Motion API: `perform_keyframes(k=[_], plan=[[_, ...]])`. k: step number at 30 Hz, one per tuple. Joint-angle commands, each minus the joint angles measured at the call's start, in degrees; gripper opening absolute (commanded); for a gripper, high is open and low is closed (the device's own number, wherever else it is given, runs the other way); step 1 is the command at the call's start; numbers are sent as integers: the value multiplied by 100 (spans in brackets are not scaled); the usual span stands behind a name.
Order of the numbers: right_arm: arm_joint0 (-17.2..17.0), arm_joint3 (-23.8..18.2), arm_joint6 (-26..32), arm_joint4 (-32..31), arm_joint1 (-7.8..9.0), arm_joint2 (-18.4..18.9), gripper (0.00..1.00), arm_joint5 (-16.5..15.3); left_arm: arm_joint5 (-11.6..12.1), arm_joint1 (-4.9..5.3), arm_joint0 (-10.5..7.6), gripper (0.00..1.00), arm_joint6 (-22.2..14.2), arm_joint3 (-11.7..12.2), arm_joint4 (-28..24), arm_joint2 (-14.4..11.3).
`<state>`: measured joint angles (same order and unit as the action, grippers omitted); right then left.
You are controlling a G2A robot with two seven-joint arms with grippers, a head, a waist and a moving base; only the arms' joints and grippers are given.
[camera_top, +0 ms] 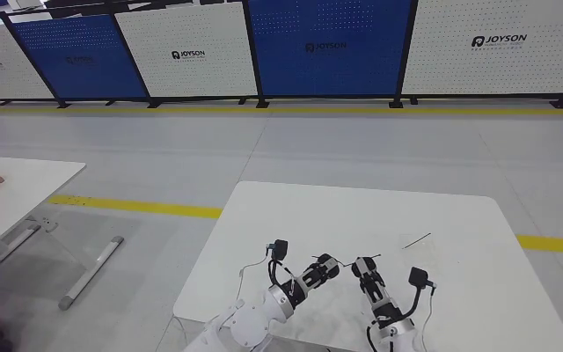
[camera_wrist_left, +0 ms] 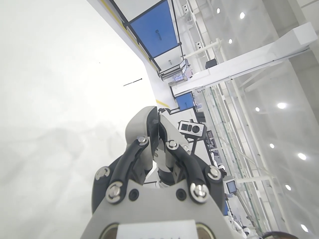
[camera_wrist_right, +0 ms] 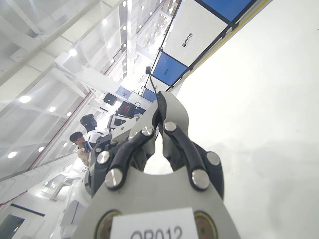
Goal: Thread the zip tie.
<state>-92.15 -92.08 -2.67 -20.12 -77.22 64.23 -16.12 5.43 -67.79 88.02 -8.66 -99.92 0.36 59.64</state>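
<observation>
Top: left hand (camera_top: pixel 331 263) and right hand (camera_top: pixel 361 263) nearly tip to tip over bench (camera_top: pixel 352 211); spare tie (camera_top: pixel 417 240) lay well apart.
Left wrist: left hand closed on a zip tie.
Right wrist: right hand clamped zip tie (camera_wrist_right: pixel 150 78), head end free.
Risk: the tie could swivel in the grip and miss.

Three zip ties: one loose tie (camera_top: pixel 417 240), two gripped ties (camera_wrist_right: pixel 151 79). Two grippers: left gripper (camera_wrist_left: pixel 157 110) and right gripper (camera_wrist_right: pixel 159 96). Two tables: near table (camera_top: pixel 290 220) and side table (camera_top: pixel 35 176). Five wall panels behind: two blue panels (camera_top: pixel 84 57), three white panels (camera_top: pixel 189 53). Two yellow floor lines (camera_top: pixel 132 206).
</observation>
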Motion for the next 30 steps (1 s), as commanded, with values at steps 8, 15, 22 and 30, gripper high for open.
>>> perform_keyframes(k=[8, 15, 22, 30], plan=[[-22, -69, -93, -143, -3, 7, 0, 90, -97, 6, 68, 15, 115, -109, 214, -13], [-39, -96, -131, -241, -6, 5, 0, 194, -208, 2, 70, 19, 181, -158, 454, -84], [-60, -115, -118, -298, -5, 2, 0, 190, -315, -6, 24, 13, 115, -184, 651, -190], [-78, -152, -84, -320, -3, 0, 0, 164, -446, -23, -50, 13, 89, -157, 687, -262]])
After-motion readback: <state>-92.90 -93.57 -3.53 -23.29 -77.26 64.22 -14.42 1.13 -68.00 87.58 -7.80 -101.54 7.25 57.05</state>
